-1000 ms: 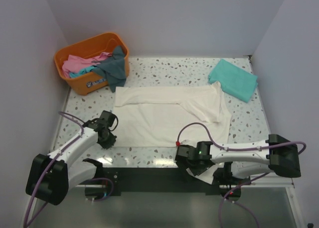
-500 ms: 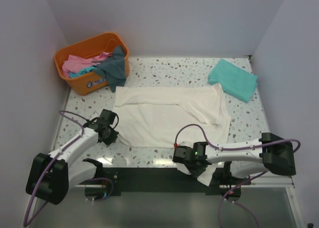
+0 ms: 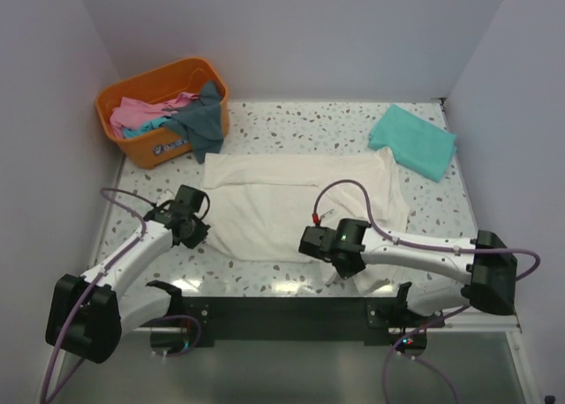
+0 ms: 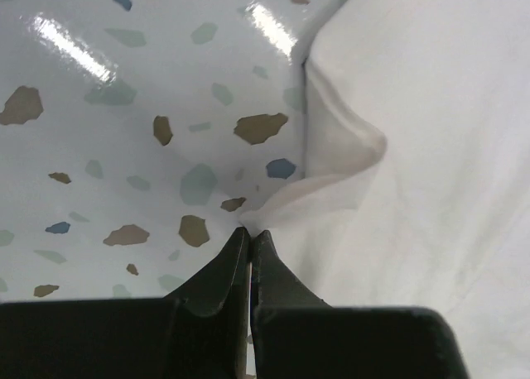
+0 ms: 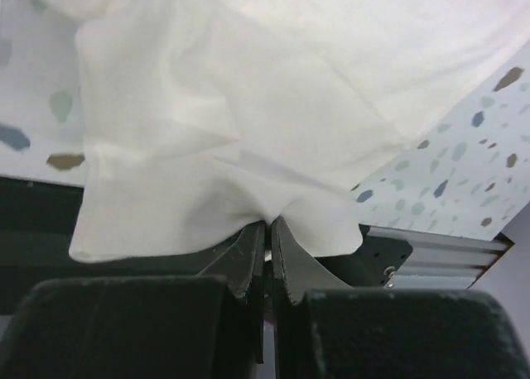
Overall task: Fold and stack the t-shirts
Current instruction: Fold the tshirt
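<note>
Whole table [image 3: 291,122] is viewed from above/behind by top cam, while the cream tee [image 3: 282,205], shared w/ it, is shown close-up, downward, by both wrist cams.

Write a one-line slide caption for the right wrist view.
Right tool pinching an edge of the cream-white t-shirt, speckled table behind.

Our left gripper [image 4: 249,238] nipping the edge of the cream-white t-shirt [image 4: 431,147].
We see both dark fingers pressed together at the bottom of the view, their tips closed on a thin bit of the shirt's hem where the cloth meets the speckled table [image 4: 124,131]. Just beyond the tips the hem lifts into a small rounded fold. The rest of the shirt lies flat to the right.
</note>
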